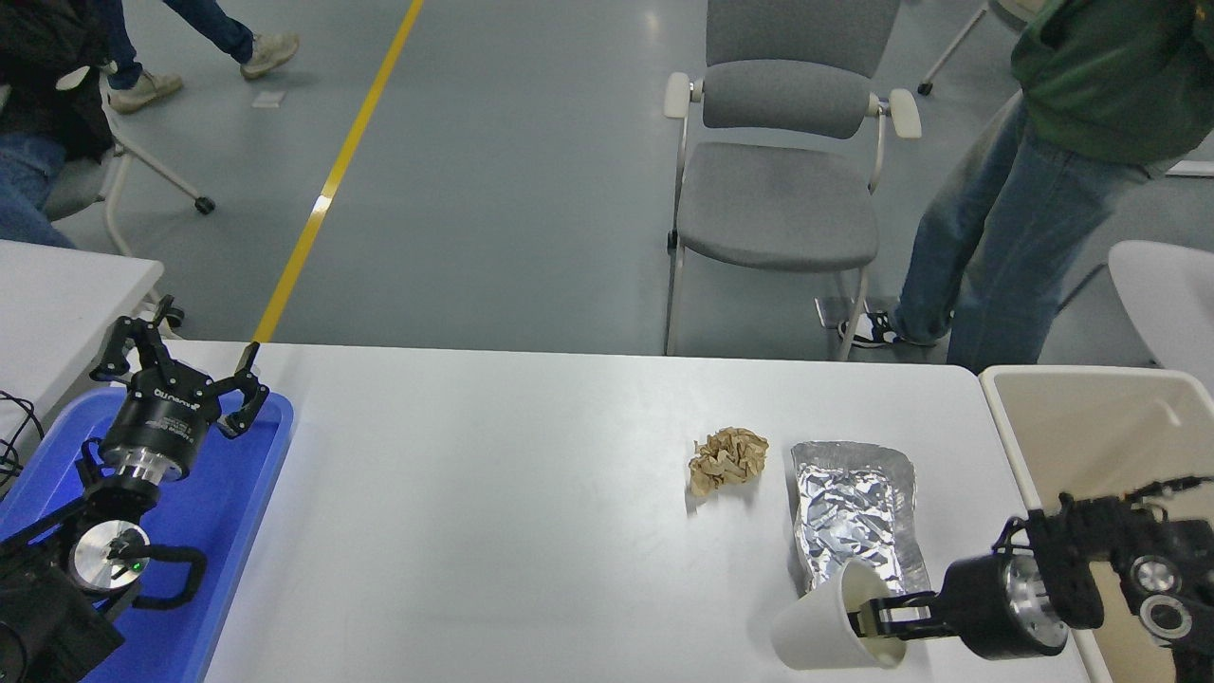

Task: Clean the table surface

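Observation:
The table surface [493, 512] is a wide white-grey top. On it lie a crumpled brown paper ball [726, 458] and a silver foil pouch [856, 517] right of centre. My right gripper [877, 617] comes in from the right edge, shut on the rim of a white paper cup [827, 630], which is held tipped above the table with its mouth toward the arm, just in front of the pouch. At the lower left my left gripper [180, 365] stays parked, open, above a blue tray [237, 512].
A beige bin [1091, 446] stands against the table's right end. Beyond the far edge are a grey chair [782, 190] and a person in jeans [1005, 237]. A smaller white table [57, 294] sits at the left.

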Available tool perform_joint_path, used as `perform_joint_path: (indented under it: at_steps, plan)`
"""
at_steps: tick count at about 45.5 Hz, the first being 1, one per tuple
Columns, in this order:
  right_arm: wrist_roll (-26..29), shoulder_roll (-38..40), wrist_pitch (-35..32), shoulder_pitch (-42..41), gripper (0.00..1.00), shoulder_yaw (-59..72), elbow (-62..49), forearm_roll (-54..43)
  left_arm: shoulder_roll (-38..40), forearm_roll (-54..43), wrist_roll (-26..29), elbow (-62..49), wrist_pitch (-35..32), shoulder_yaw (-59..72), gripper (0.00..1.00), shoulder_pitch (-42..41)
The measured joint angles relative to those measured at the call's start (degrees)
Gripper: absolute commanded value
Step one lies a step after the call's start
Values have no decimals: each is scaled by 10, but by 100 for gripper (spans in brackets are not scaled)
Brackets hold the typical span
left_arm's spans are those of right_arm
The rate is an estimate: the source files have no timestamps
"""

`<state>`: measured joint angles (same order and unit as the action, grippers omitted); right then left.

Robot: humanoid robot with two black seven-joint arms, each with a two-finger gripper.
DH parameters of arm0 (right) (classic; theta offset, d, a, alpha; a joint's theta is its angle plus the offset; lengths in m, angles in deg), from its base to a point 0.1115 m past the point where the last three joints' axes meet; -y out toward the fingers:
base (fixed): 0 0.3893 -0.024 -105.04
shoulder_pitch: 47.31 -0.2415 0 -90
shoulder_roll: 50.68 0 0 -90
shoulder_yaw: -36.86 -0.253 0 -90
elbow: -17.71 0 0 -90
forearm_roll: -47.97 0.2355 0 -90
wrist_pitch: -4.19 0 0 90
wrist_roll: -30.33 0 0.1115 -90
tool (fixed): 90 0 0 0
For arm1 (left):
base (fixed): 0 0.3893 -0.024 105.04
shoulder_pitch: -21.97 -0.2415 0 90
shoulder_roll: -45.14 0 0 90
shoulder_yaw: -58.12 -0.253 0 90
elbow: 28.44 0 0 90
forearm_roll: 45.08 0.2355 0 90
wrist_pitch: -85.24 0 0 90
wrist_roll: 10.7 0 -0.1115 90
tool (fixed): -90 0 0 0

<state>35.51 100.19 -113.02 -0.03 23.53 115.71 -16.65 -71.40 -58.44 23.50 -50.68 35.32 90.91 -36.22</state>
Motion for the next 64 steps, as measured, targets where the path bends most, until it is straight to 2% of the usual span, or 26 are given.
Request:
perform_joint_path:
  at_steps: [18,34,44,51,64]
  plan:
    - [-2,211,-117,-145,0,-3,13,112,0,0,0,0,0,0,100,0]
    - [-2,324,-203,-236,0,-4,11,153,0,0,0,0,0,0,100,0]
    - [-1,342,-219,-255,0,-2,-3,161,0,0,0,0,0,0,100,0]
    - [0,327,-212,-258,0,6,-48,158,0,0,0,0,0,0,100,0]
    - [0,273,-126,-250,0,78,-144,154,0,0,0,0,0,0,100,0]
